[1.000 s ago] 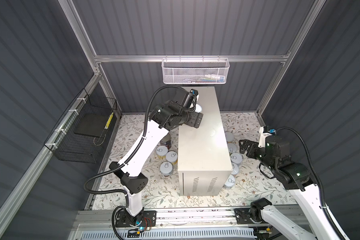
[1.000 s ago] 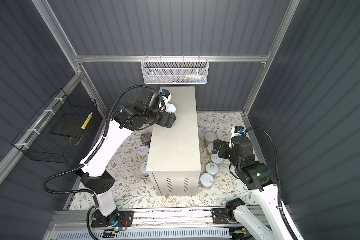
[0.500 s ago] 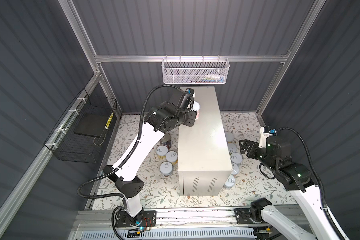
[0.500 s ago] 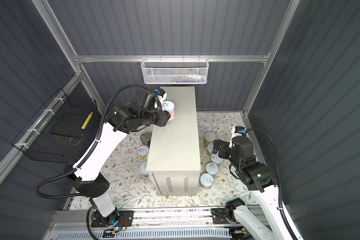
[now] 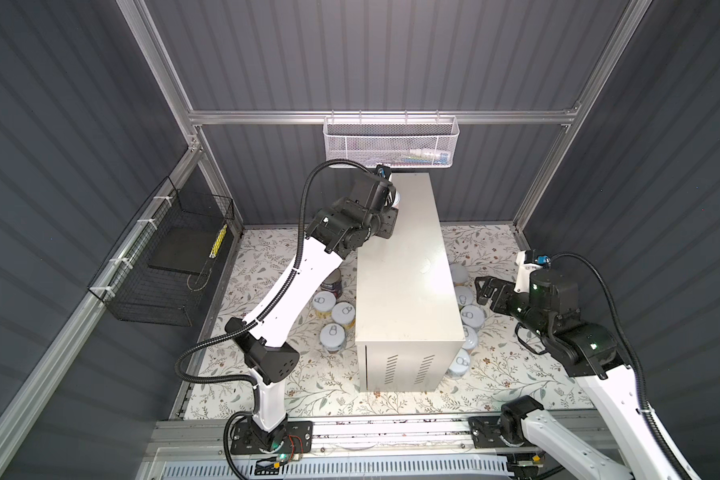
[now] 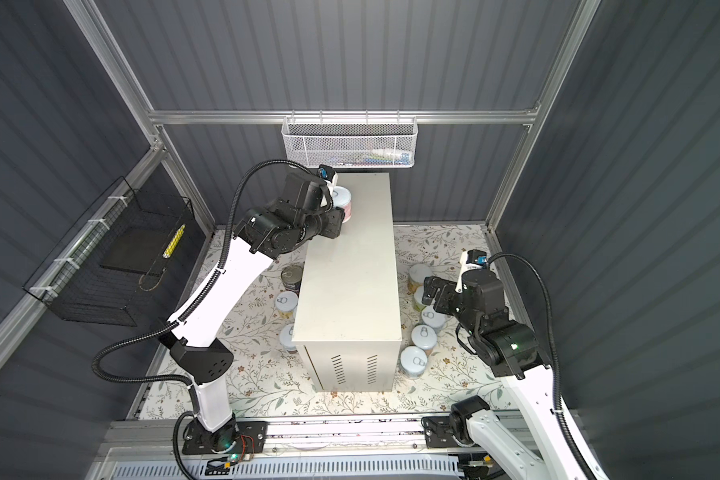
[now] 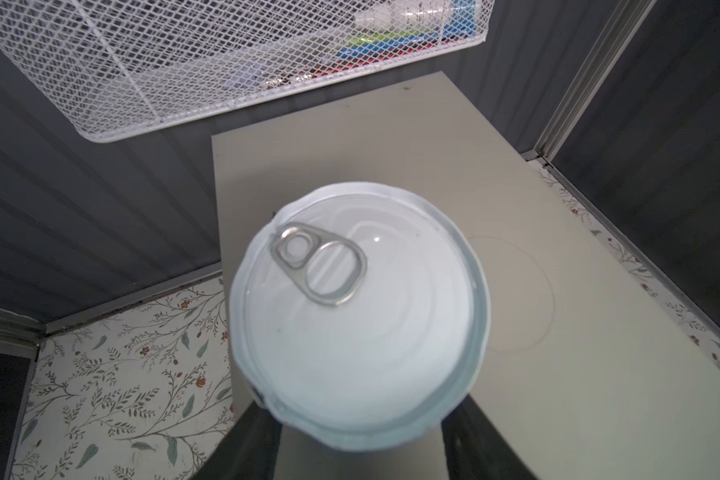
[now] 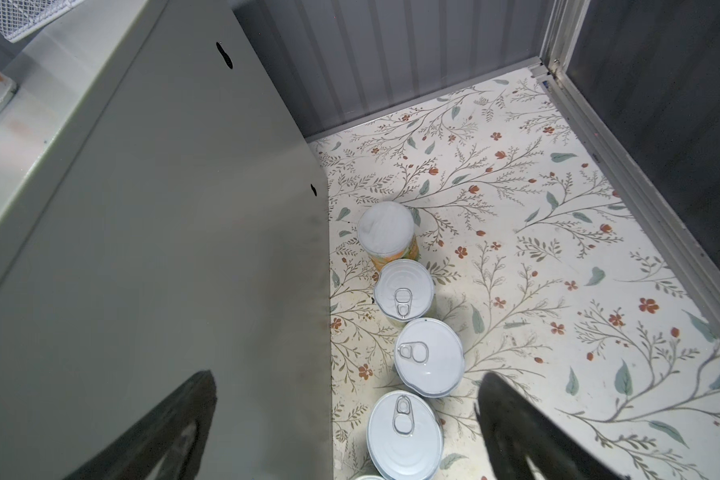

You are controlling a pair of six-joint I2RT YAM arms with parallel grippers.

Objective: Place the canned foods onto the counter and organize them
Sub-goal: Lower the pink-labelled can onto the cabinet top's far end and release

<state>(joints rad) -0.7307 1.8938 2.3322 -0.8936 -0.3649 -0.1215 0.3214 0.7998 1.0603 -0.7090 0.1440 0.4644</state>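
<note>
One tin in hand, both top views: the left claw (image 6: pixel 341 211) is clenched on a pink-labelled tin (image 6: pixel 343 198), upright at the far-left corner of the table (image 6: pixel 350 282). This probably starts a row from the far end. Whether the tin rests on the top I cannot tell.
Floor, a top view: the other tins (image 5: pixel 344 314) and the dark tomato can (image 5: pixel 331 282) wait along both long sides of the table (image 5: pixel 408 282). The right claw (image 5: pixel 485 289) hangs released and empty by the right-hand row.
Left wrist: the pull-tab lid (image 7: pixel 358 316) fills the view between dark fingers (image 7: pixel 246 449). Beyond it lie bare table (image 7: pixel 558 374) and the white mesh basket (image 7: pixel 184 62).
Right wrist: the jaws stand wide over a line of tins (image 8: pixel 428 357) against the table's side (image 8: pixel 163 208), handy for the next pick.
Change: a second ago the tin was already near the far-left corner; the left claw has since closed on it. The right arm is unmoved.
</note>
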